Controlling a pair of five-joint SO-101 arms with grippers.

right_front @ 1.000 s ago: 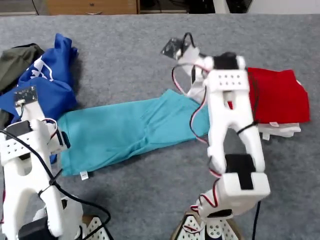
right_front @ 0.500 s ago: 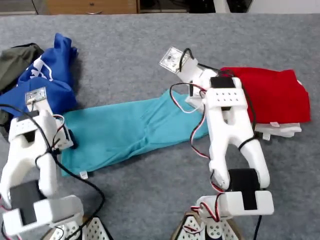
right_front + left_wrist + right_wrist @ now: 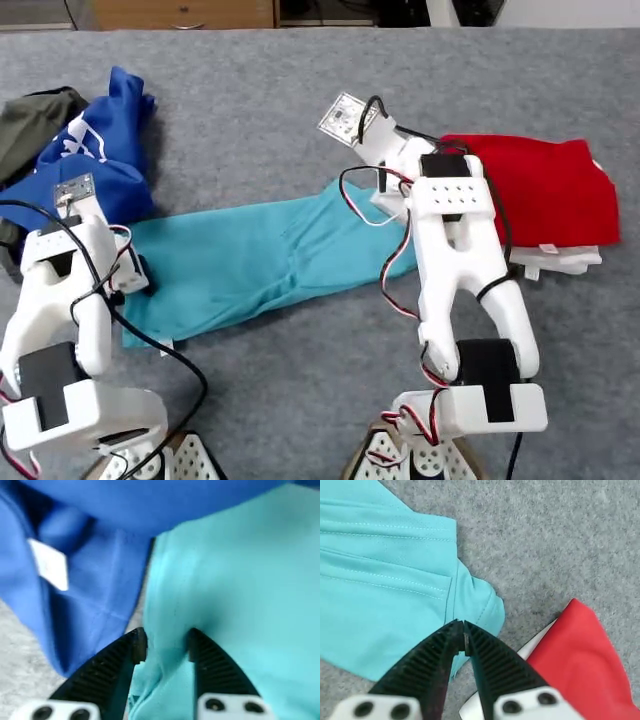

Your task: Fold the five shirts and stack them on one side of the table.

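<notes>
The teal shirt (image 3: 250, 260) lies spread across the middle of the table. My left gripper (image 3: 135, 275) is at its left edge. In the left wrist view, the left gripper (image 3: 165, 642) is closing on a bunched fold of teal shirt (image 3: 240, 580), beside the blue shirt (image 3: 90, 580). My right gripper (image 3: 385, 185) is at the shirt's right end. The right wrist view has the right gripper (image 3: 464, 627) shut, above the teal shirt (image 3: 385, 580) near its corner. A folded red shirt (image 3: 550, 190) rests on a white shirt (image 3: 560, 262) at the right.
A crumpled blue shirt (image 3: 100, 160) and a dark olive shirt (image 3: 35, 115) lie at the back left. The red shirt (image 3: 585, 665) is close to the right gripper. Grey cloth covers the table (image 3: 250, 80), bare at the back and the front middle.
The right arm has stayed at the teal shirt's right end. The left arm has shifted onto the teal shirt's left edge.
</notes>
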